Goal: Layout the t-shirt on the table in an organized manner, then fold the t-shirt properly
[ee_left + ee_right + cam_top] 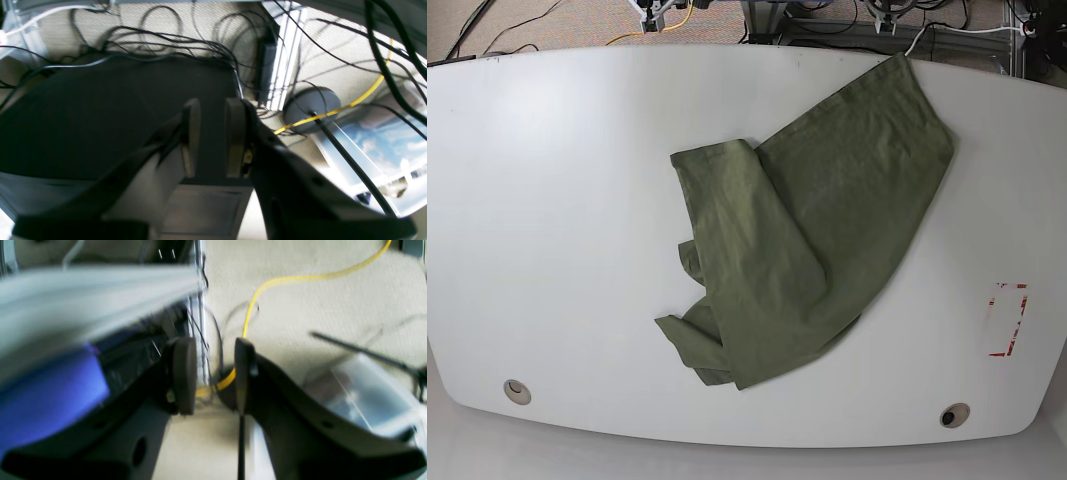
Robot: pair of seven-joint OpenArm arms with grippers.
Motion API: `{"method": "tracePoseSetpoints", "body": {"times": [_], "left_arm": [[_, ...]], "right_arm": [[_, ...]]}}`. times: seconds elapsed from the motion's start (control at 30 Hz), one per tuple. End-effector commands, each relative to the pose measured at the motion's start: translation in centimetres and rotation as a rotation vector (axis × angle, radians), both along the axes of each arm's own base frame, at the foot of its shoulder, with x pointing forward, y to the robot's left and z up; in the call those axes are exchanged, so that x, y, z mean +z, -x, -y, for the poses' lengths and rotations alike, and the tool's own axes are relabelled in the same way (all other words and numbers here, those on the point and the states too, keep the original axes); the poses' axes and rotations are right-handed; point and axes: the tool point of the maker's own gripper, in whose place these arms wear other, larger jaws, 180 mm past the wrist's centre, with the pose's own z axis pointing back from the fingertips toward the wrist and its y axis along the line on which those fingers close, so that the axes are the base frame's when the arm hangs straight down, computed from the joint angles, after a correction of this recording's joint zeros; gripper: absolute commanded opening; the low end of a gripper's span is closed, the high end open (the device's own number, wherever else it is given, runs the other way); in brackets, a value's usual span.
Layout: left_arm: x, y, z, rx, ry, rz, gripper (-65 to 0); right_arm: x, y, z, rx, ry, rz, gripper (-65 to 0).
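The t-shirt (812, 225) lies crumpled and folded over itself on the table (557, 200), running from the far right edge toward the near middle; you are at the layout step, nothing yet spread. Both arms are off the table: your left gripper (211, 136) and right gripper (211, 373) each show 2 fingers slightly apart, holding nothing (only floor and cables behind). Next, you need to reach in and pull the corners flat. Nearby: 2 grommets (517, 391) and a red-marked rectangle (1009, 320), neither obstructing.
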Motion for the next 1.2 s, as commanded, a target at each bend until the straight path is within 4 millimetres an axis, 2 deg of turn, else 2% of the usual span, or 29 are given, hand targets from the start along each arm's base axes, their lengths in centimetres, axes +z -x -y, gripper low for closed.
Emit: {"method": "tracePoseSetpoints", "body": {"times": [0.0, 0.17, 0.33, 0.43, 0.7, 0.83, 1.0, 1.17], "left_arm": [[0.2, -0.1, -0.3, 0.001, -0.005, 0.039, -53.1], [0.6, -0.2, -0.4, -0.004, -0.003, 0.123, -53.1], [1.1, 0.8, -0.7, -0.01, -0.007, 0.165, -53.2], [1.9, 1.2, -1.5, -0.025, -0.02, 0.21, -53.2], [4.3, 1.7, -1.6, -0.061, -0.021, 0.32, -53.2], [5.9, 2.1, -1.9, -0.066, -0.032, 0.36, -53.3], [7.7, 2.8, -3.2, -0.054, -0.065, 0.395, -53.3], [9.3, 3.5, -3.5, -0.06, -0.078, 0.416, -53.3]], "right_arm": [[0.5, 0.7, 0.4, -0.017, 0.004, 0.038, -46.9], [1.1, 1.3, 0.6, -0.036, 0.011, 0.099, -46.9], [1.6, 2.6, 0.8, -0.049, 0.015, 0.116, -46.9], [2.0, 3.5, 0.8, -0.058, 0.017, 0.131, -46.9], [3.5, 5.6, 1.6, -0.05, 0.04, 0.157, -46.9], [4.9, 5.3, 1.5, -0.071, 0.047, 0.208, -46.9], [7.0, 5.1, 2.5, -0.078, 0.072, 0.262, -46.9], [8.9, 5.2, 3.1, -0.057, 0.093, 0.302, -46.9]]}}
